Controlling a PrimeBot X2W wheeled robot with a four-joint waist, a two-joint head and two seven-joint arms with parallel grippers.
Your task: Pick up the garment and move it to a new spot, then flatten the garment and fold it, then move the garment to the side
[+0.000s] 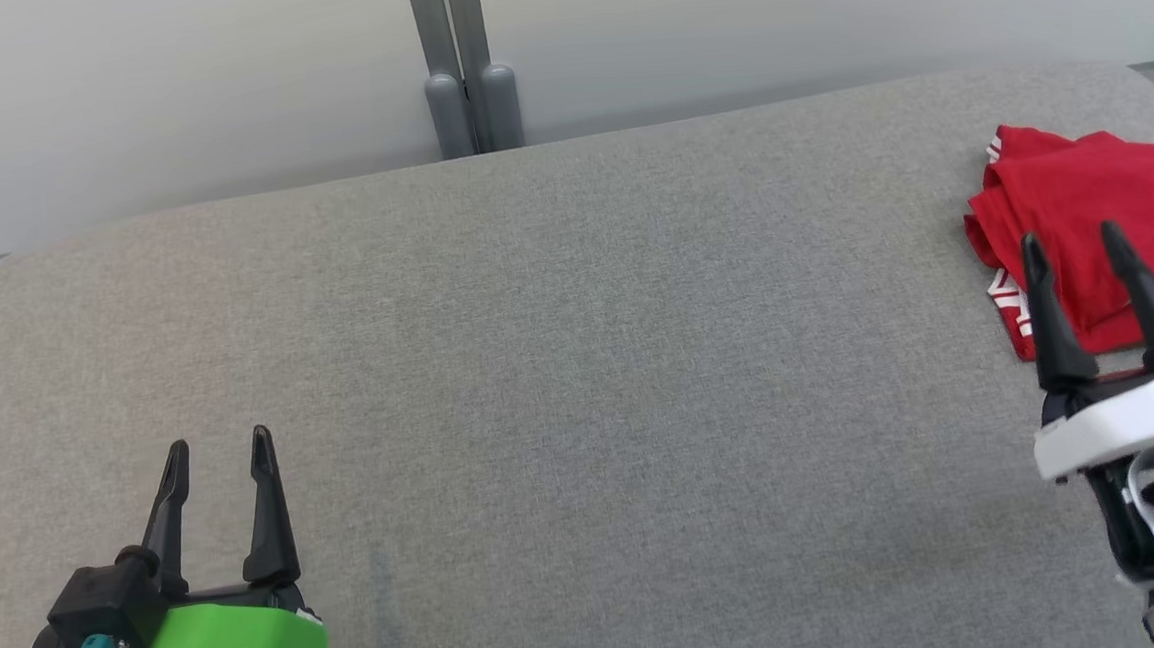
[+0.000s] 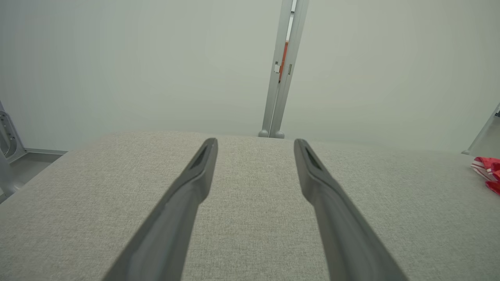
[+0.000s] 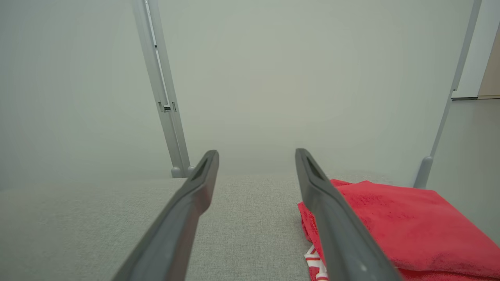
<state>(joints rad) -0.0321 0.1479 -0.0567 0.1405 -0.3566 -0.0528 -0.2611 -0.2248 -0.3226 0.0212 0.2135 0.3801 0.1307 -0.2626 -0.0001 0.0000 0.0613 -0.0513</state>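
1. Head view: The left end effector sits at the lower left of the frame, its two dark fingers spread wide and grasping nothing above the grey counter. At the right edge, the right end effector is equally splayed, and its fingertips overlap the near edge of the folded red garment lying at the upper right. Whether they touch the cloth cannot be told. White markings on the garment's left edge are too small to read.
2. Left wrist view: The left end effector is released, with bare counter between its fingers. A sliver of the garment shows at the far right edge.
3. Right wrist view: The right end effector stands wide open with nothing held. The garment lies at the lower right, partly behind one finger. White markings at its near corner are illegible.
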